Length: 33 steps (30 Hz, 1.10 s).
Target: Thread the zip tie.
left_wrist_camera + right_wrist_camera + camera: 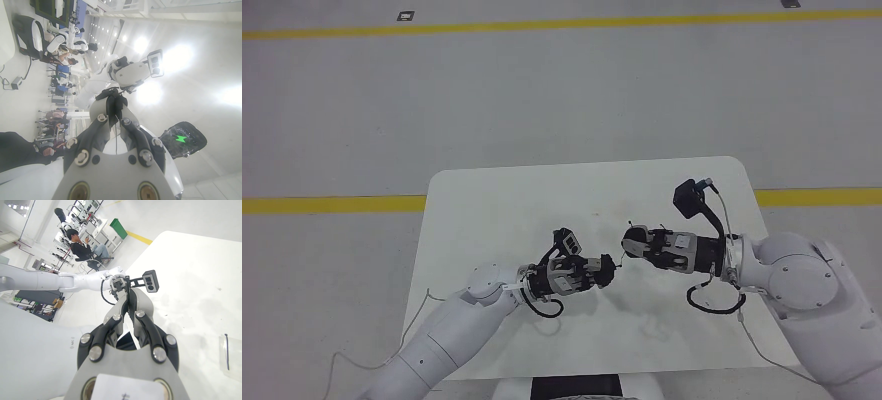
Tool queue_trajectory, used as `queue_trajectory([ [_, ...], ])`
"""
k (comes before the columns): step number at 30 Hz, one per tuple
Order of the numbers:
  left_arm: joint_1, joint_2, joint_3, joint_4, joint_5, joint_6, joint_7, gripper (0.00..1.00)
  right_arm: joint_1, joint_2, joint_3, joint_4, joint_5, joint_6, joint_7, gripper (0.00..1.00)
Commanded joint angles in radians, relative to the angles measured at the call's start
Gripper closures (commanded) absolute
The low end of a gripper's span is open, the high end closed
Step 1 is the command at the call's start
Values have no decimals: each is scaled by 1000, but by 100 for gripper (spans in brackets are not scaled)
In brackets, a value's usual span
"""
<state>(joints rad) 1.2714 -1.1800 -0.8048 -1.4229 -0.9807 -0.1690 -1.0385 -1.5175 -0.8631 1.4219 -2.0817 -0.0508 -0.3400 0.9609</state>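
The black zip tie [129, 294] is held in the air above the white table [542, 200], between the two grippers, which meet tip to tip over the table's middle. My right gripper [128, 291] is shut on its strap. The small head [127, 277] sticks out past the ribbed black pads, right by the left gripper's tips. My left gripper [113, 108] is shut on a black strap too, and a thin tail [116, 140] hangs back between its fingers. From above, the left gripper [608, 266] and the right gripper [626, 242] nearly touch.
A second black zip tie [227, 351] lies flat on a clear plastic sheet [232, 361] on the table, off to the side of the right arm. Bare tabletop surrounds both arms.
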Motion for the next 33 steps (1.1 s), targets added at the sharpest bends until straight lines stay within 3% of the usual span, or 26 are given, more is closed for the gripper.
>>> queue_trajectory([
  [1,0,0,0,0,0,0,0,100,0,1,-1,0,-1,0,0,100],
  [7,8,0,1,-20,8,5,30,100,-1,2,-2,1,-2,0,-2,100],
  [25,23,0,-18,-36,8,-22,31,100,-1,6,-6,0,-6,0,-14,100],
  [33,20,-3,-12,-33,6,-14,26,100,-2,8,-7,-5,-5,0,-15,100],
])
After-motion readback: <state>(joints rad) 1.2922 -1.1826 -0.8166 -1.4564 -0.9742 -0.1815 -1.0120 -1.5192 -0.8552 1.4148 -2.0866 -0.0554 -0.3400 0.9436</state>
